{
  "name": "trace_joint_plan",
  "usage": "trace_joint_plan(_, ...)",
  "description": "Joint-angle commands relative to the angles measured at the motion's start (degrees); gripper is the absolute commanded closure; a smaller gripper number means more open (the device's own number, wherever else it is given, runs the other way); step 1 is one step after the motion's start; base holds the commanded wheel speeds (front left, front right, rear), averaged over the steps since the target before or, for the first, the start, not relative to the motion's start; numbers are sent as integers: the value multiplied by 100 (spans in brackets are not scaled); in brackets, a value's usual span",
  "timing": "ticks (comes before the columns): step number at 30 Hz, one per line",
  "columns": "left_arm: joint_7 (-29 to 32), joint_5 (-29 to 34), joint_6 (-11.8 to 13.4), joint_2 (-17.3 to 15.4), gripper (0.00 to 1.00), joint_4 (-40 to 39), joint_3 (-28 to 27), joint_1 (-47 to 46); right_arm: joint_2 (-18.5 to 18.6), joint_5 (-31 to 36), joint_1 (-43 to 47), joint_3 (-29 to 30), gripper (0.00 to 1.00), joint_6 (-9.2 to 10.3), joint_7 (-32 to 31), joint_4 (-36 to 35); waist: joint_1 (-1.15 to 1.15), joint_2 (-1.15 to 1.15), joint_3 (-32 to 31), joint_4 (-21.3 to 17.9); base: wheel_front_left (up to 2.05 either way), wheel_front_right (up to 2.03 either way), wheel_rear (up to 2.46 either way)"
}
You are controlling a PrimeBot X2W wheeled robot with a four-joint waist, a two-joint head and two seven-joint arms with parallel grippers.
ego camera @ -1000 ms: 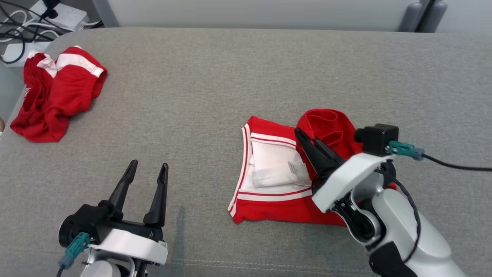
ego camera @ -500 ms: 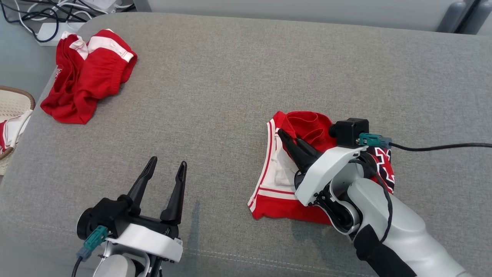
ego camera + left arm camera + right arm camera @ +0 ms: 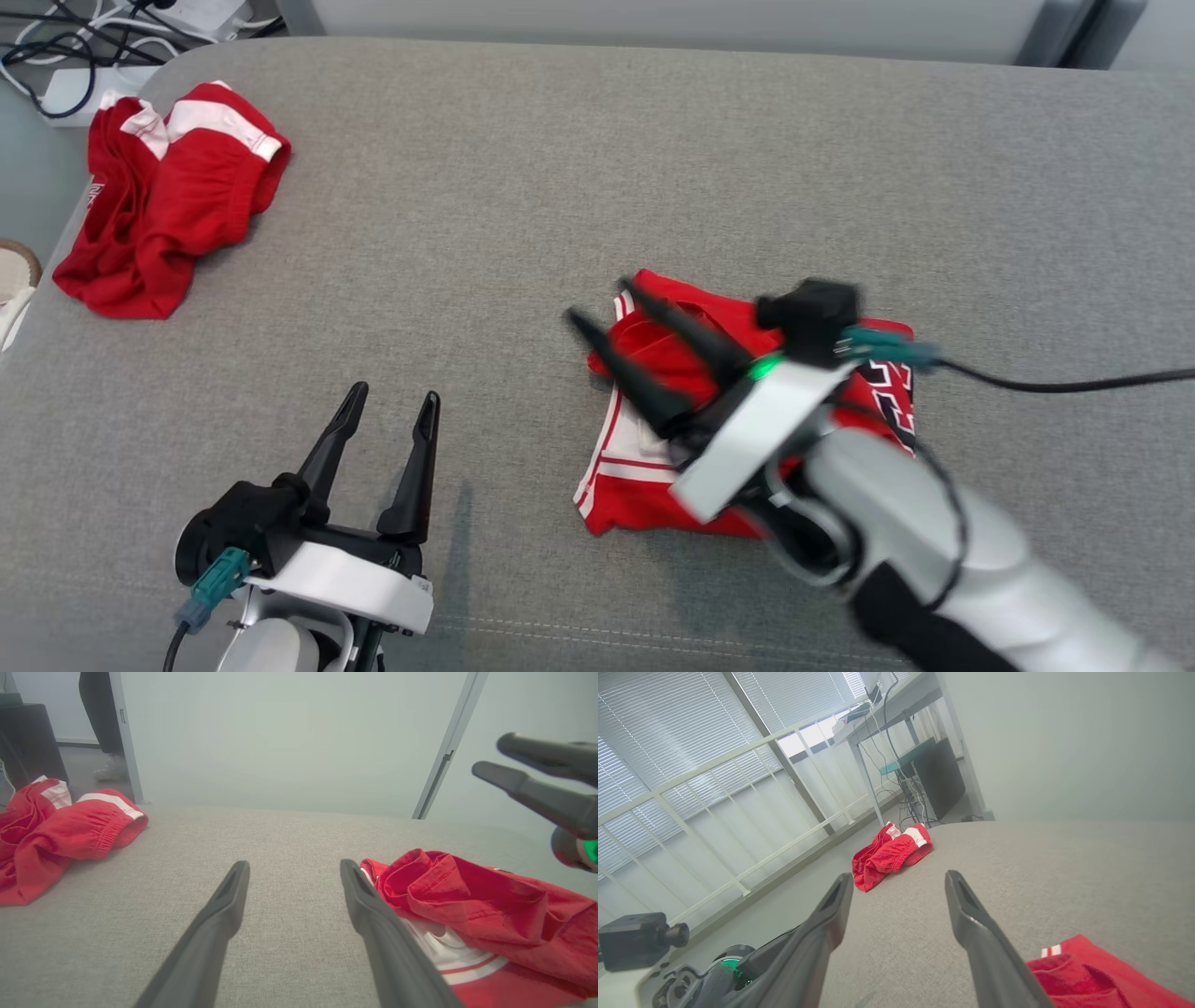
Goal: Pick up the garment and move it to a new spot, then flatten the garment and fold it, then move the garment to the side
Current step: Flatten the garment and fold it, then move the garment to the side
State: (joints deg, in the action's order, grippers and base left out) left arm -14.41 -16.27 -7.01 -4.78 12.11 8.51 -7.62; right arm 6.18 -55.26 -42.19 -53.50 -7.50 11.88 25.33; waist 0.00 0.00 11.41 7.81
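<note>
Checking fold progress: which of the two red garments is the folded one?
The garment under the right tool, lying flat and doubled over; the other garment sits crumpled at the far left corner.

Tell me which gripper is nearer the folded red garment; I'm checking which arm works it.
Right. The right gripper hangs open above the folded garment; the left gripper stands open off to its left, apart.

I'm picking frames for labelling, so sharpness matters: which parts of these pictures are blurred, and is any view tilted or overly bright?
Head view: the right gripper and its forearm are motion-smeared; the left gripper is crisp. Left wrist view: the garment is sharp, evenly lit. Right wrist view: the scene is tilted, the blinds bright.
</note>
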Motion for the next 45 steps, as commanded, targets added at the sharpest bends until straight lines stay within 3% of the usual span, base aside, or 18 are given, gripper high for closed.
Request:
trace_joint_plan(1, -59, -27, 11, -93, 0, -96, -224, -173, 297, 251, 124, 289, 0, 1, 186, -272, 0, 0, -51, -75, 0, 0, 0)
trace_joint_plan(4, -59, 19, 84, -131, 0, -92, -279, -139, 785, 841, 511, 1076, 0, 1, 292, -448, 0, 0, -106, -182, 0, 0, 0)
trace_joint_plan(6, -59, 44, 149, -164, 0, -124, -351, -116, 1111, 1828, 1269, 2478, 0, 1, 308, -726, 0, 0, -148, -290, 0, 0, 0)
trace_joint_plan(8, -59, 37, 174, -202, 0, -144, -426, -100, 1139, 2515, 1899, 3310, 0, 1, 310, -907, 0, 0, -171, -351, 0, 0, 0)
trace_joint_plan(14, -59, 25, 234, -258, 0, -132, -576, 30, 933, 3239, 2891, 4220, 0, 1, 311, -922, 0, 0, -288, -446, 0, 0, 0)
trace_joint_plan(28, -59, 14, 293, -305, 0, -167, -683, 284, 631, 3430, 3264, 4558, 0, 1, 311, -665, 0, 0, -491, -465, 0, 0, 0)
trace_joint_plan(35, -59, 31, 282, -287, 0, -224, -595, 200, 664, 3222, 2683, 4395, 0, 1, 311, 487, 0, 0, -406, -297, 0, 0, 0)
trace_joint_plan(45, -59, 24, 253, -222, 0, -320, -556, 132, 541, 2615, 1735, 3509, 0, 1, 233, 1901, 0, 0, -205, 26, 0, 0, 0)
